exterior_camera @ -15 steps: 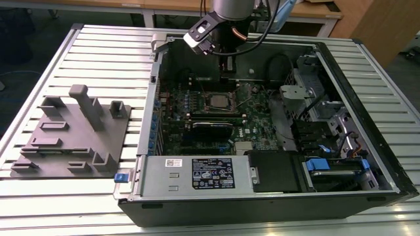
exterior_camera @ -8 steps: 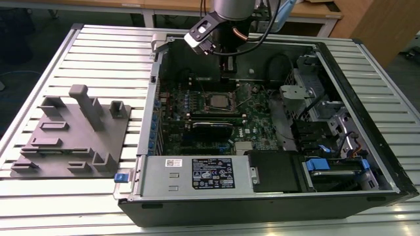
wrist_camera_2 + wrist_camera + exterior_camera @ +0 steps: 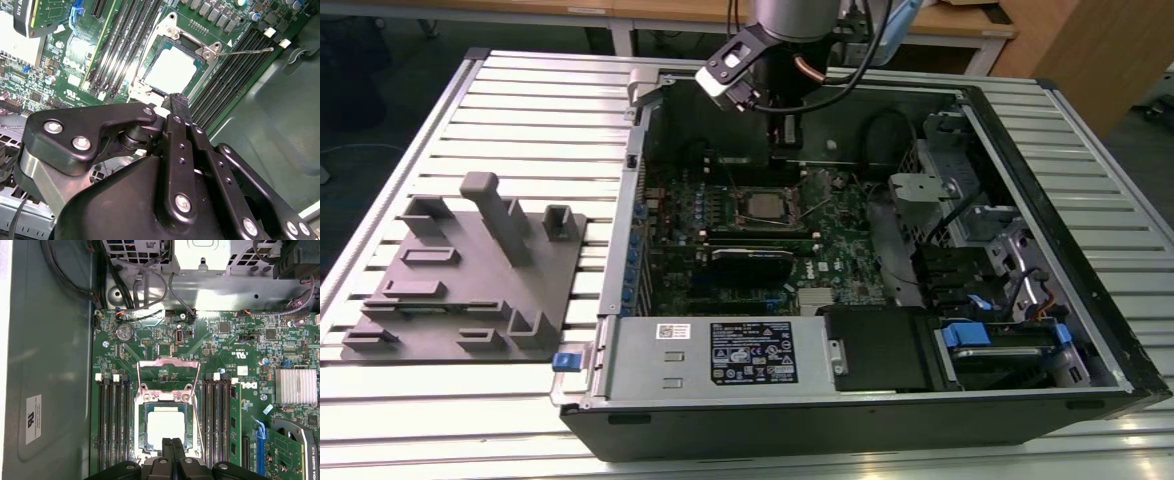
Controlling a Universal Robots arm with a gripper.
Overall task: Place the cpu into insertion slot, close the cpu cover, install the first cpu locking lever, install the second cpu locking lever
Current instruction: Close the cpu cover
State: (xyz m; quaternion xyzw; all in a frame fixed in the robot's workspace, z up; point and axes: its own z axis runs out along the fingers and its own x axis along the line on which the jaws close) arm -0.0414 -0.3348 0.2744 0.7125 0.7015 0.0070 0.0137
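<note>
The cpu (image 3: 166,426) (image 3: 170,70) (image 3: 762,205), a silver-grey square, lies in the insertion slot (image 3: 141,437) on the green board. The cpu cover (image 3: 165,399) (image 3: 192,44), a silvery frame, appears to stand open beside it. Thin wire locking levers (image 3: 168,362) (image 3: 250,50) stand swung away from the socket, unlatched. My gripper (image 3: 171,442) (image 3: 178,98) (image 3: 783,140) hovers just above the socket's edge. Its black fingers are pressed together and hold nothing.
Black memory slots (image 3: 112,420) (image 3: 216,420) flank the socket. A finned heat sink (image 3: 298,386), an expansion card (image 3: 750,255) and cables (image 3: 150,290) are close by. The power supply box (image 3: 747,352) and drive cage (image 3: 987,340) fill the case front. A grey fixture plate (image 3: 467,270) lies at the exterior view's left.
</note>
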